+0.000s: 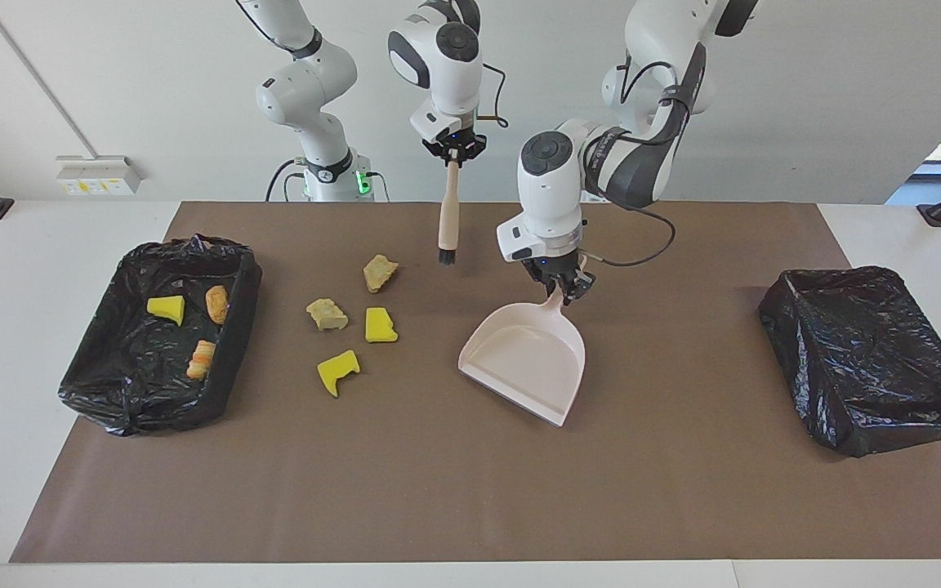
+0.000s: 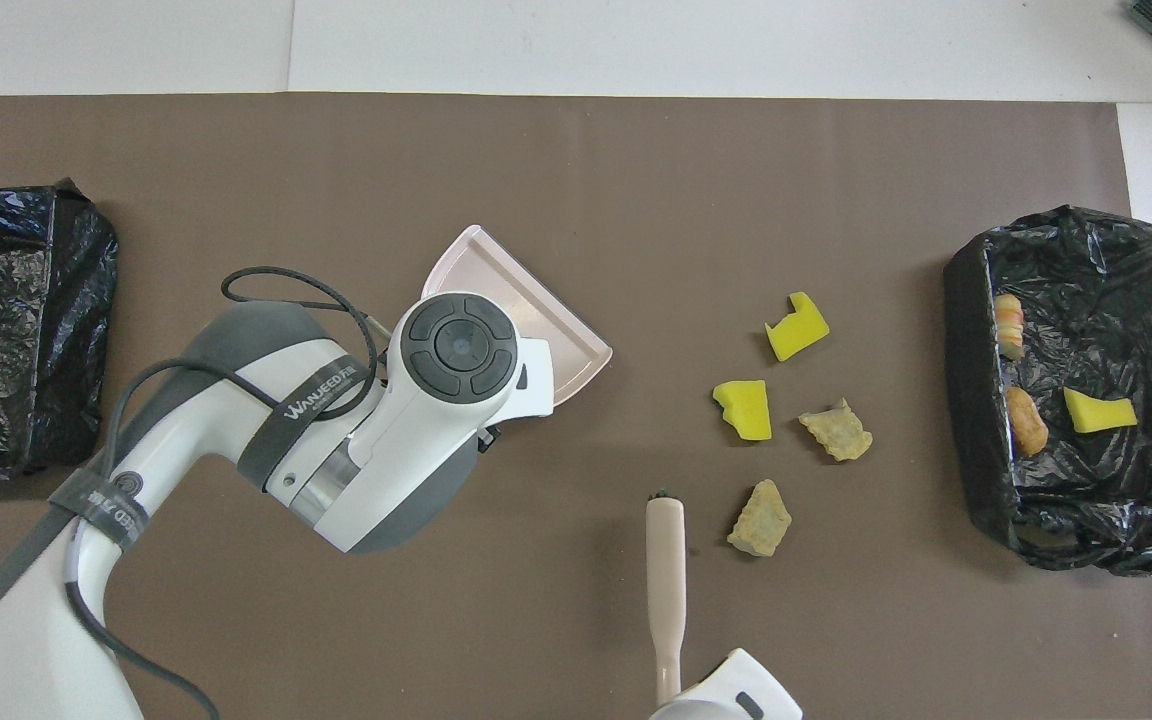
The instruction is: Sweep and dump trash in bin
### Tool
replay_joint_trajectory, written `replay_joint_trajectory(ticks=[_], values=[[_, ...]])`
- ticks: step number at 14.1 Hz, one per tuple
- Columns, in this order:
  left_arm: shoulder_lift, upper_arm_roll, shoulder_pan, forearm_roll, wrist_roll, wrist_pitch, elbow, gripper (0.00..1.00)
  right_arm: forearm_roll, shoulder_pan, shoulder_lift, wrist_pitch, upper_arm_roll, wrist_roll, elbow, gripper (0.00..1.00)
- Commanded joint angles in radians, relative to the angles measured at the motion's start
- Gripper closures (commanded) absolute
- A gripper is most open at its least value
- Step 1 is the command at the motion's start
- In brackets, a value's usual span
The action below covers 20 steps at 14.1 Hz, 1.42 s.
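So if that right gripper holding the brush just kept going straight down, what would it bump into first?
Probably just bare mat. The right gripper holds the brush bristles-down; the nearest beige chunk sits slightly aside, though depth is uncertain.

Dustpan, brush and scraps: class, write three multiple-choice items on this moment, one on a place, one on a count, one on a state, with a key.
1. Where do the three scraps already binned lie?
A. in the bin at the right arm's end
B. in the bin at the left arm's end
C. in the dustpan

2. How many scraps lie loose on the mat?
A. two
B. four
C. seven

3. What does the left gripper hold?
A. the brush
B. a yellow scrap
C. the dustpan's handle

Key: A, they sit in that black-lined bin; B, two yellow and two beige; C, it is shut on the dustpan, while the right gripper holds the brush.
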<state>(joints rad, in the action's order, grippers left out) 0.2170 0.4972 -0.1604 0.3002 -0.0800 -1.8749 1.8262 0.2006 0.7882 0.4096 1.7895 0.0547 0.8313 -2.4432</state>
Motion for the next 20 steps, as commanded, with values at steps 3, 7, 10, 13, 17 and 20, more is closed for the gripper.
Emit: replay_joint_trajectory(ticks=[3, 7, 10, 13, 17, 20], values=[[-0.028, 0.033, 0.001, -0.073, -0.317, 0.04, 0.034, 0.94, -0.177, -0.254, 0.066, -0.097, 0.008, -0.257, -0.017, 1.0], [-0.014, 0.104, -0.004, -0.075, -0.407, -0.036, 0.1, 1.0, -0.418, -0.461, 0.029, -0.044, 0.011, -0.521, -0.025, 1.0], [-0.05, 0.135, -0.005, -0.075, -0.468, -0.09, 0.16, 1.0, -0.492, -0.605, -0.044, 0.065, 0.013, -0.644, -0.025, 1.0], [-0.057, 0.135, -0.005, -0.076, -0.466, -0.098, 0.174, 1.0, -0.579, -0.629, -0.161, 0.142, 0.011, -0.638, -0.002, 1.0], [-0.113, 0.149, -0.015, -0.075, -0.465, -0.102, 0.24, 1.0, -0.584, -0.632, -0.265, 0.215, 0.016, -0.581, 0.039, 1.0], [-0.114, 0.15, -0.015, -0.076, -0.451, -0.096, 0.24, 1.0, -0.546, -0.633, -0.308, 0.228, 0.016, -0.61, 0.039, 1.0]])
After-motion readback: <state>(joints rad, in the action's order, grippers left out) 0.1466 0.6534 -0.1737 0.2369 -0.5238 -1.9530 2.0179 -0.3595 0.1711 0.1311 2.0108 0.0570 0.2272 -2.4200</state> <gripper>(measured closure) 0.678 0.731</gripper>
